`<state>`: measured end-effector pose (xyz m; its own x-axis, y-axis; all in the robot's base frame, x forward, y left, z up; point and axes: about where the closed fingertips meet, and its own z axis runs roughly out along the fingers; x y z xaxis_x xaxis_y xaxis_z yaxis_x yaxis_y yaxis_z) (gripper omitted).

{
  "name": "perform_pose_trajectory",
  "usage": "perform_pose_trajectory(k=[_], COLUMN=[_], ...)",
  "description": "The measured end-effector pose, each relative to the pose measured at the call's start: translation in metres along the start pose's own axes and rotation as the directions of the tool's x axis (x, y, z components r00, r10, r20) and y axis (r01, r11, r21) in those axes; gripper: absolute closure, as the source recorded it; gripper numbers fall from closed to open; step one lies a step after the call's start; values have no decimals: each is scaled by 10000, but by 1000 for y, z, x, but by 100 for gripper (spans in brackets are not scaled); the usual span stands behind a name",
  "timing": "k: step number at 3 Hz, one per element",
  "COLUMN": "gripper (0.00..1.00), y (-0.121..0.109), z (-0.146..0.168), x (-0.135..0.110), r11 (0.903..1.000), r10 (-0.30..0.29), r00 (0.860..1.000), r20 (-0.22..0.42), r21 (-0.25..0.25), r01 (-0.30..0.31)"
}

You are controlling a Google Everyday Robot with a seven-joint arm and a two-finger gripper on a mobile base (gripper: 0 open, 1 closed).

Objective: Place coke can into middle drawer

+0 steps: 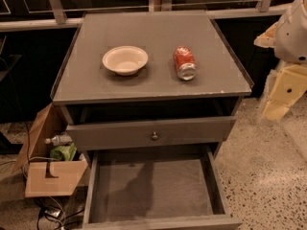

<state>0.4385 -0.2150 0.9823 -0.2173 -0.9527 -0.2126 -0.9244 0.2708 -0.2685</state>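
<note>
**Coke can on tabletop; middle drawer pulled out**

The coke can [184,63] is found lying on its side on the grey tabletop [144,85], right of a white bowl [125,59] and apart from it. Its body is red with white lettering, which cannot be read. A silver end is turned toward the camera. The middle drawer [153,190] is seen pulled out below a drawer front [120,134] bearing a brass knob [154,136]. The end effector [282,95] is held at the right edge, well apart from the can. It is spread open.
</note>
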Motion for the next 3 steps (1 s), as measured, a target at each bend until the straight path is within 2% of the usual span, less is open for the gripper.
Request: perform_pose_trajectory(k=[1, 2, 3], gripper=[0, 0, 0], y=[0, -2, -2], z=[0, 2, 2], x=[0, -26, -26], r11=[10000, 9994, 9993], r10=[0, 69, 68], r00=[10000, 9999, 9999], r20=[0, 74, 76], r21=[1, 352, 357], r01=[0, -72, -71])
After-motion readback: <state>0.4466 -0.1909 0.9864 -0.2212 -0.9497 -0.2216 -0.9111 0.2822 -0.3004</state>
